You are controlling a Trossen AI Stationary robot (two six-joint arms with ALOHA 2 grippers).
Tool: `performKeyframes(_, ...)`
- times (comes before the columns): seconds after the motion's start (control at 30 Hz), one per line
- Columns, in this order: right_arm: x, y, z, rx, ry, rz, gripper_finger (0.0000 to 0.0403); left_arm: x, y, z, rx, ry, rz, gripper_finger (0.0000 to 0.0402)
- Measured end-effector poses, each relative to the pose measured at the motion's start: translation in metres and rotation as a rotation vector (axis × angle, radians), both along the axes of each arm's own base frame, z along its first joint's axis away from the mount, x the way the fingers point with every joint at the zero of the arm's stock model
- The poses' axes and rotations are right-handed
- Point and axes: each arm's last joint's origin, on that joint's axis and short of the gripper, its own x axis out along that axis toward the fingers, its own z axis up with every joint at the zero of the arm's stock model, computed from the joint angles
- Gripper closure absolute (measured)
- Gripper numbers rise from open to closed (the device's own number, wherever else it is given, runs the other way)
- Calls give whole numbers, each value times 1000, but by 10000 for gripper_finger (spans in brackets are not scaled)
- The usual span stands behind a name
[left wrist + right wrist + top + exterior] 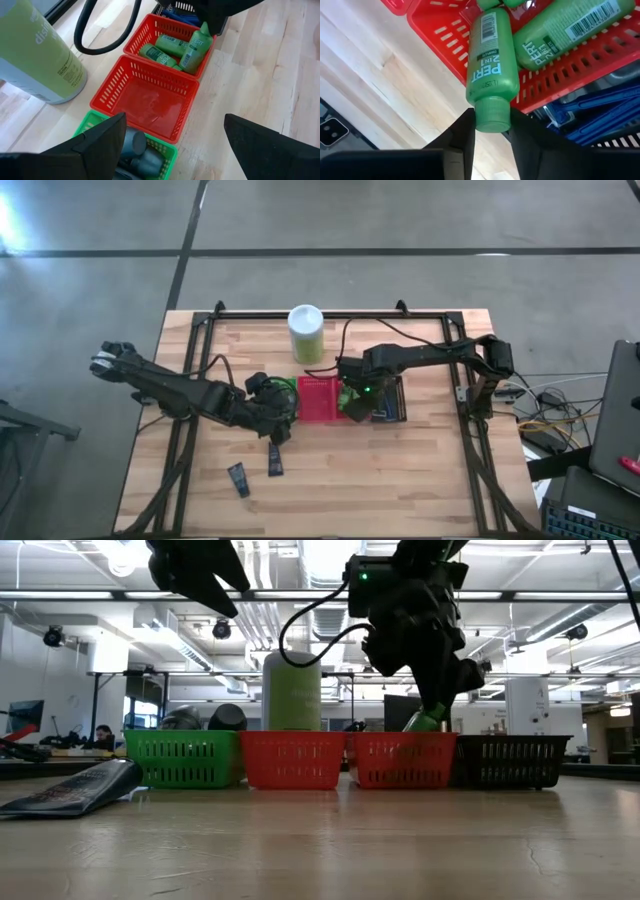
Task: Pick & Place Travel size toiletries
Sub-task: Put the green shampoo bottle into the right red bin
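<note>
Right pincer [489, 131] grips green tube [488, 75] by its cap over red basket [600, 65]; left pincer [172, 145] spread wide

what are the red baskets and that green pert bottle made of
Red baskets: look like moulded plastic, with slotted lattice walls and a glossy floor that reflects light. Green Pert bottle, clamped by its ribbed cap in the right end effector: looks like smooth, slightly shiny plastic with printing.
</note>
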Motion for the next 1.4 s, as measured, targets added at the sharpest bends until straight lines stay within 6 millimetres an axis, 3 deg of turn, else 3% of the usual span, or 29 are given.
performKeyframes(0.27,3,-7,6,-39,-20,-7,311,0,0,0,5,2,-3,61)
performKeyframes(0.57,13,-46,38,-124,-138,-80,307,0,0,0,4,1,-2,61)
performKeyframes(0.8,6,-70,40,-182,-110,-187,303,0,0,0,-1,-2,3,61)
performKeyframes(0.93,8,-64,47,-231,-105,-231,311,0,0,0,-5,-4,7,61)
performKeyframes(1.1,14,-40,46,-346,-69,-317,308,0,0,0,1,-5,10,61)
performKeyframes(1.4,16,-16,27,-408,-64,-428,298,0,0,0,28,11,-28,61)
